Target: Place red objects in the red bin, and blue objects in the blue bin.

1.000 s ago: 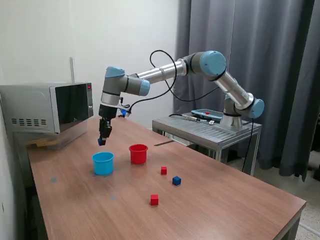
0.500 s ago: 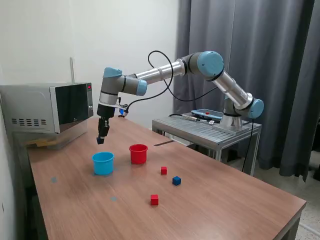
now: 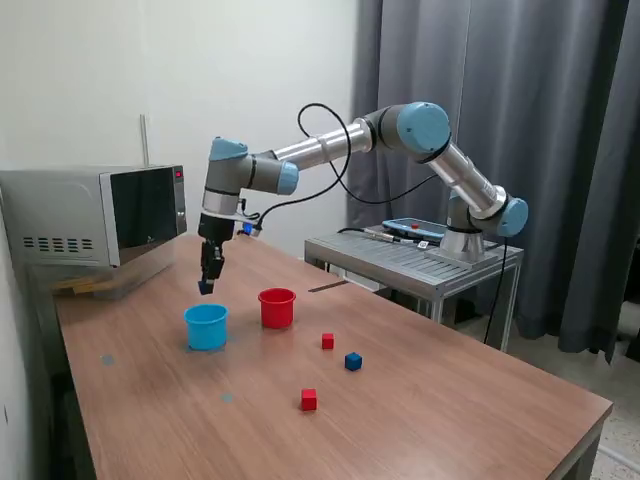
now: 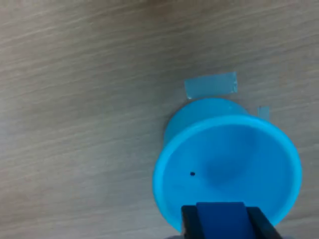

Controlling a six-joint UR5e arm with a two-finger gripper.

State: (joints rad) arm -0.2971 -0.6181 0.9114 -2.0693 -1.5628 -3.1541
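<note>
Gripper: our gripper point(image 3: 206, 287) is closed on a blue cube point(image 4: 220, 217); in the wrist view we see the cube pressed between the two dark fingers point(image 4: 190, 221).
Blue cube held: it hangs above the blue cup point(image 3: 206, 326), over the cup's open mouth, not yet inside.
Blue cup: it stands upright on the table point(image 3: 450, 420), just beside the red cup point(image 3: 277, 307); we see it empty inside.
Other cubes: one blue cube on the table point(image 3: 353, 361), and two red cubes point(image 3: 327, 341), point(image 3: 308, 400), all well apart from the cups.
Handling: we judge the cube as light and stiff, with flat smooth sides; the best hold is on two opposite faces, near the middle, as now. It may bounce a little when it falls in the cup.
Cup handling: we think the cup is light plastic and can tip if the fingers touch its rim.
Change: compared with half a second ago, the gripper is a little lower and shifted slightly to the exterior view's right, closer above the blue cup. Cups and loose cubes are in the same places.
</note>
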